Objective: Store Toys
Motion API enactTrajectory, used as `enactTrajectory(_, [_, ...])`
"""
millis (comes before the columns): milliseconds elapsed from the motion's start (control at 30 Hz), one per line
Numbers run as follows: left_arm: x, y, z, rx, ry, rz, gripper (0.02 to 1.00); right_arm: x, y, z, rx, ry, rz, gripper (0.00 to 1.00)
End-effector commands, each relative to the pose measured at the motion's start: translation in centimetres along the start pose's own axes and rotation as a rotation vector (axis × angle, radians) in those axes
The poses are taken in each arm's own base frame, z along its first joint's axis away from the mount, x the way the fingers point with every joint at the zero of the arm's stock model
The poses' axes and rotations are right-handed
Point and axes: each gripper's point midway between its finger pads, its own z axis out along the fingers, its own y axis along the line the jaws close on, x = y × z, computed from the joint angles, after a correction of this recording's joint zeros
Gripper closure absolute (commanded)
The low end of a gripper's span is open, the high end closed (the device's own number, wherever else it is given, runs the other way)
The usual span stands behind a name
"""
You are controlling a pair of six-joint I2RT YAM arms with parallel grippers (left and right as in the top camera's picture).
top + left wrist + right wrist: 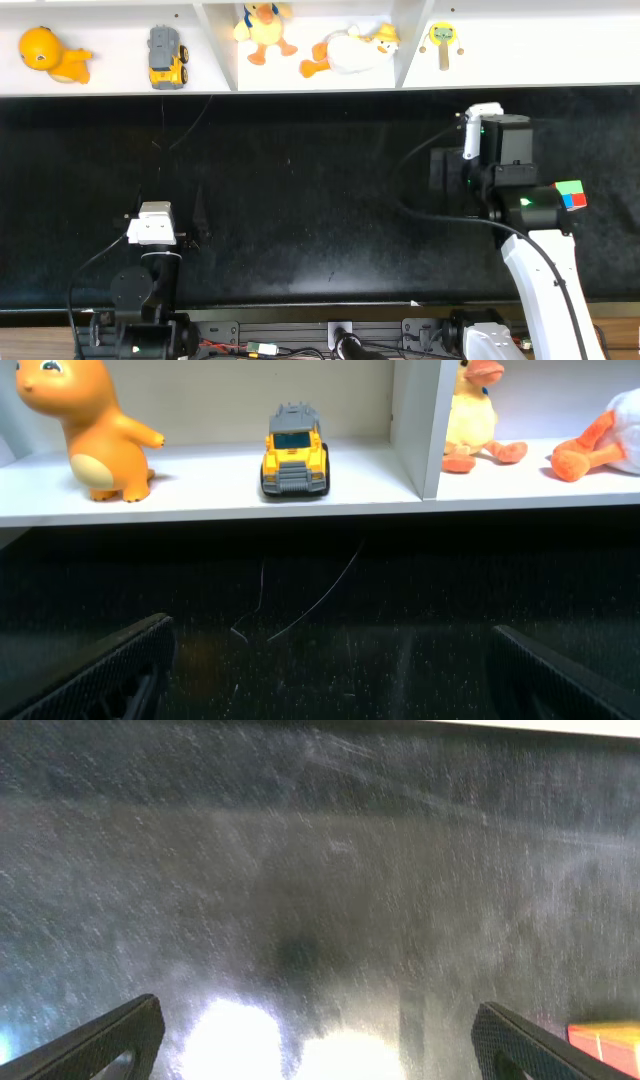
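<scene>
Multicoloured cube: right of frame, on black mat, beside right arm.
White shelf: top edge, holding yellow truck and yellow duck.
Left gripper: fingers apart, empty.
Right gripper: fingers apart, empty.

Black table bears a coloured cube; white shelf holds five toys.

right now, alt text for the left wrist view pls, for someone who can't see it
A white shelf holds an orange toy figure and a yellow toy truck in one compartment, with a yellow plush duck in the next. In front lies a black table, the left tool open and empty over it.
</scene>
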Motion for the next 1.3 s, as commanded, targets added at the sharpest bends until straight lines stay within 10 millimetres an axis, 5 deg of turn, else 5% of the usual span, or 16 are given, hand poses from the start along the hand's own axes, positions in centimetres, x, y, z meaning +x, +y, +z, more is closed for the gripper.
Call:
enactTrajectory(33, [-0.1,-0.4,-0.1,0.019,-0.008,-0.002,0.020,2.1,-2.5,0.1,-0.034,0.069,-0.013,0.005])
enactTrajectory(300, [-0.1,-0.4,-0.1,0.019,-0.008,-0.002,0.020,7.2,-11.3,-1.7,0.006,0.136,-0.043,0.003])
enactTrajectory(500, [-0.1,-0.4,-0.1,0.019,-0.008,-0.002,0.020,12.3,-14.9,-3.3,0.024,0.247,-0.073,0.003])
enactTrajectory(767, [-0.1,-0.4,-0.1,0.019,-0.008,-0.002,0.020,15.8,-19.0,-3.2,0.042,0.300,-0.064,0.040])
enactTrajectory(967, [-0.1,-0.4,-0.1,0.018,-0.008,-0.002,0.020,16.1,-22.4,-1.6,0.088,0.259,-0.037,0.053])
enactTrajectory(1300, [-0.1,-0.4,-0.1,0.019,-0.008,-0.002,0.020,13.0,-21.8,2.3,-0.030,0.127,-0.080,0.025])
